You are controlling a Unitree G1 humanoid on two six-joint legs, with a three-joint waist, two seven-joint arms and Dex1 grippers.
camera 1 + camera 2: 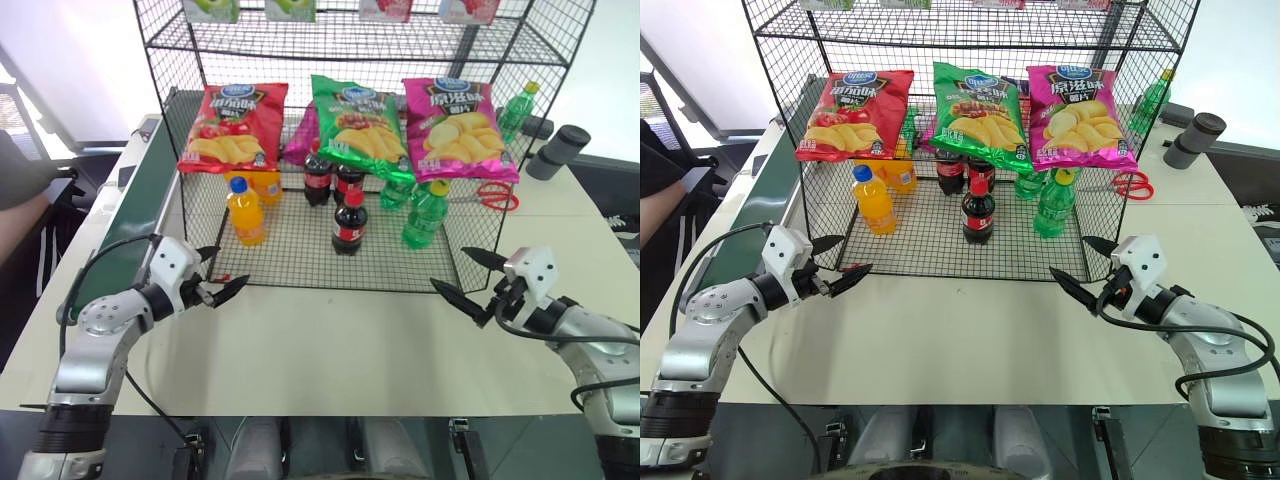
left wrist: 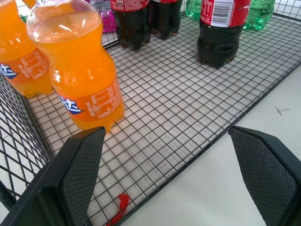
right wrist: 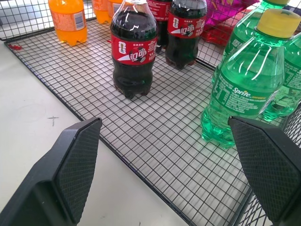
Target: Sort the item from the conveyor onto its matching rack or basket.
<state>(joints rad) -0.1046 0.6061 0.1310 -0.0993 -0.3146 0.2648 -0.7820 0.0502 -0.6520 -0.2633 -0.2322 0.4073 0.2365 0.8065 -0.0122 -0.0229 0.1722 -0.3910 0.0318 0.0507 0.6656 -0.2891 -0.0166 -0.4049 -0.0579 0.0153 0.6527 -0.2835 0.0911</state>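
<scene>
The cola bottle (image 1: pixel 349 222) stands upright on the mesh floor of the black rack (image 1: pixel 300 262), which sits on a pale table (image 1: pixel 340 350). An orange-drink bottle (image 1: pixel 245 211) and a green bottle (image 1: pixel 426 214) flank it; chip bags (image 1: pixel 357 125) lie on the shelf above. The conveyor (image 1: pixel 135 215) runs alongside. My left gripper (image 1: pixel 214 283) and right gripper (image 1: pixel 463 279) hover wide, empty.
</scene>
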